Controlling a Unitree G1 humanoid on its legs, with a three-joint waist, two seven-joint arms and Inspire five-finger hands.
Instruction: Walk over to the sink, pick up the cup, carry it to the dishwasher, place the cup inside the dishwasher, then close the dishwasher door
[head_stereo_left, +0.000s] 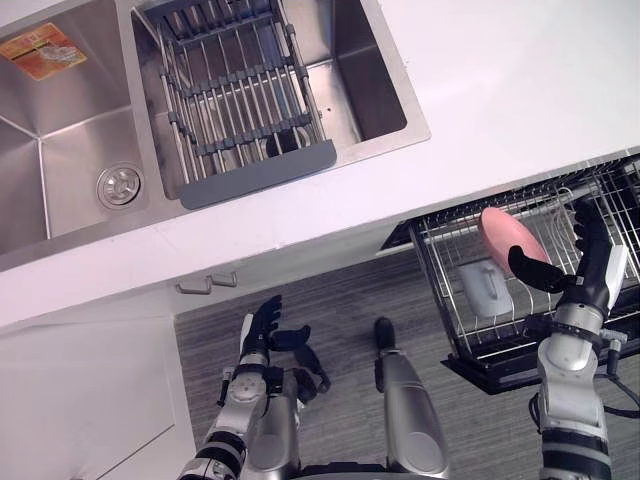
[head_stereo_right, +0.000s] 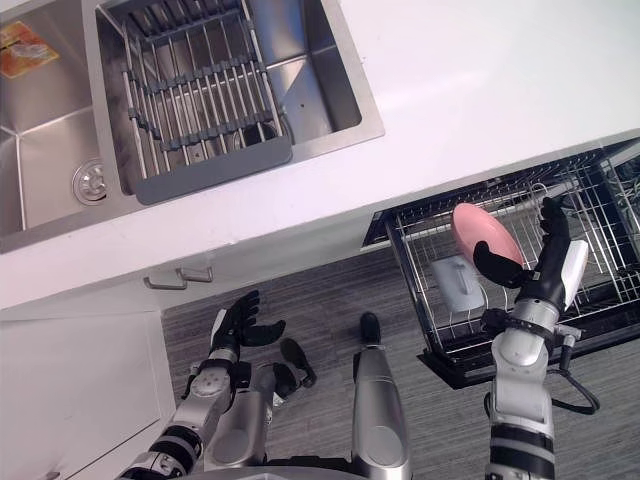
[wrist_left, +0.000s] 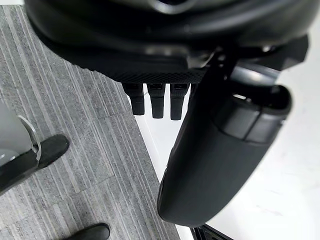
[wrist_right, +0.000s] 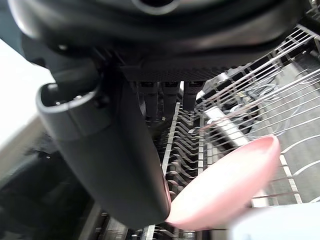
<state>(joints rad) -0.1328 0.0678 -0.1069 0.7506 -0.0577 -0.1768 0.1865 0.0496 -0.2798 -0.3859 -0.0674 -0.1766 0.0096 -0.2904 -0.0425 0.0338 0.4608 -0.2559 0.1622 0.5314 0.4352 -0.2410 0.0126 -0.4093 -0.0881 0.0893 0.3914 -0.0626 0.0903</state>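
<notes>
Right hand (head_stereo_left: 587, 280): over the pulled-out dishwasher rack (head_stereo_left: 436, 262), toward its right side. Fingers (head_stereo_left: 584, 222) are straight and spread upward, curled round nothing. The thumb (wrist_right: 116, 150) juts sideways with its tip at the lower end of the plate (head_stereo_left: 512, 240). Cannot tell whether thumb and plate actually touch. No grasp on it.

Plate: pink, lying tilted on the rack wires, in the rack's middle near the edge under the counter (head_stereo_left: 500, 80). 1 pale cup (head_stereo_left: 487, 288) sits just beside it, nearer the rack's left edge.

Left hand (head_stereo_left: 264, 330): low over the grey plank floor (head_stereo_left: 340, 290), below the counter's front edge and well apart from the rack. Fingers are loosely extended, thumb out, holding nothing.

Sink (head_stereo_left: 385, 95): 2 steel basins set in the counter. A grey drying rack (head_stereo_left: 240, 100) spans the right basin. An orange packet (head_stereo_left: 40, 50) lies at the far corner of the left basin.
</notes>
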